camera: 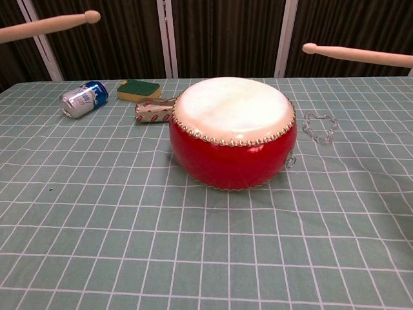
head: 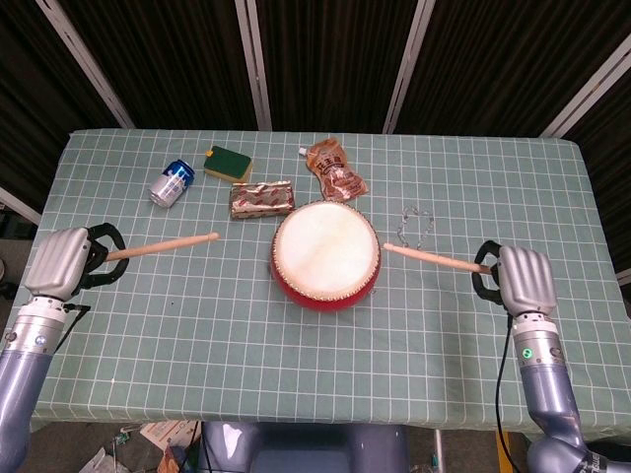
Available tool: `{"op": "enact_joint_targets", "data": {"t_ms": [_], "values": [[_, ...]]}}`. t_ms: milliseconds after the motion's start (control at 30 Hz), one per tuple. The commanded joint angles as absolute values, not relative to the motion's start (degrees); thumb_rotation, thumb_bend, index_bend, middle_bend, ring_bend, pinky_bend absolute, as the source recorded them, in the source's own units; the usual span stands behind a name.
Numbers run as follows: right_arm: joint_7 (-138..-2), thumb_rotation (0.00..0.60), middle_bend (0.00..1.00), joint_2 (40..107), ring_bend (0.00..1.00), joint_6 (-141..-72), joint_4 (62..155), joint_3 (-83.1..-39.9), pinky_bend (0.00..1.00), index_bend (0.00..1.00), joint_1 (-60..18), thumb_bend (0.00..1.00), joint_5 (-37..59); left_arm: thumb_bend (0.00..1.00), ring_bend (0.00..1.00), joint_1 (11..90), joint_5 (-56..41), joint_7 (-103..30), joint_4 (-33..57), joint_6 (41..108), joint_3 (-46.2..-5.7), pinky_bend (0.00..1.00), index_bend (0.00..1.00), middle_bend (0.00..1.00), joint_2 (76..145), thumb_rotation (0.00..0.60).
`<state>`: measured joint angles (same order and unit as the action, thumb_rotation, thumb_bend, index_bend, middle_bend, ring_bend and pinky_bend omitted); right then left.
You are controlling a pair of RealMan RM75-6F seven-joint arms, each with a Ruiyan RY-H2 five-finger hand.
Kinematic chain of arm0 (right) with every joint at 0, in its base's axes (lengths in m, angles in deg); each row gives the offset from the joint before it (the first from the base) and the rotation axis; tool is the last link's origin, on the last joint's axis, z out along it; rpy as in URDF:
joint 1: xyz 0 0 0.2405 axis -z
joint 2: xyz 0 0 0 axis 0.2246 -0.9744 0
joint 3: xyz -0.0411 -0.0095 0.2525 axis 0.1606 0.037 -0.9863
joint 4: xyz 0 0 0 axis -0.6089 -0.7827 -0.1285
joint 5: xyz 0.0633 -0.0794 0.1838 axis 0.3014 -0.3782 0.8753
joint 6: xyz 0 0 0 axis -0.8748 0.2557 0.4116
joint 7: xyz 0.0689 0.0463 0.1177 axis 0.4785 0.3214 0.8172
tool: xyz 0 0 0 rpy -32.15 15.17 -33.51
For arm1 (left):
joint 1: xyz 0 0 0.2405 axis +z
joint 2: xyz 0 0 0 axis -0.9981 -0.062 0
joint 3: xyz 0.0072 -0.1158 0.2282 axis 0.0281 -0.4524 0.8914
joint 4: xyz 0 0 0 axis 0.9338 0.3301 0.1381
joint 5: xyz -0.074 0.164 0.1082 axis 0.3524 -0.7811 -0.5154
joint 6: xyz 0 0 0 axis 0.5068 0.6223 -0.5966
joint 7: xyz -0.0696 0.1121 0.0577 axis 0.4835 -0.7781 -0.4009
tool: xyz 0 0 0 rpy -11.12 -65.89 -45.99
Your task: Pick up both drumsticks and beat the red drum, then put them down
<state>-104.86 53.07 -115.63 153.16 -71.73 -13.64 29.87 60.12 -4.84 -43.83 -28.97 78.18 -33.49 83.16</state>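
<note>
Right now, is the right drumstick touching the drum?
Apart. The chest view shows the right drumstick raised well above the red drum, with dark backdrop showing between its tip and the drumhead.

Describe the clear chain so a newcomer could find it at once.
Start at the red drum mid-table. Just right of it, on the green cloth, lies the chain, a small looped string of transparent links. Unlike the packets behind the drum, it is see-through.

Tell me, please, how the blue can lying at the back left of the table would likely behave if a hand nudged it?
The blue can lies on its side on the cloth-covered table, so it would probably roll rather than slide. It looks like thin metal, likely light and easily dented. The green sponge lies close by and might stop it if it rolled that way.
</note>
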Motion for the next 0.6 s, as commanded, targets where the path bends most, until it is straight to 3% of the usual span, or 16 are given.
{"op": "enact_joint_targets", "data": {"t_ms": [33,600], "values": [[-108.58,0.6,1.0,55.67,1.0,-116.97,154.04,-72.58,1.0,0.89,-17.11,0.64,33.17,0.52,1.0,59.47,-3.86,-42.18,-28.58,77.55,-34.86,1.0,0.79,1.0,82.39,0.6],[-116.63,0.6,1.0,65.39,1.0,-119.51,148.22,-74.9,1.0,0.89,-28.86,0.64,46.87,0.52,1.0,56.81,-0.13,-38.72,-26.09,73.4,-36.89,1.0,0.79,1.0,81.43,0.6]]}}
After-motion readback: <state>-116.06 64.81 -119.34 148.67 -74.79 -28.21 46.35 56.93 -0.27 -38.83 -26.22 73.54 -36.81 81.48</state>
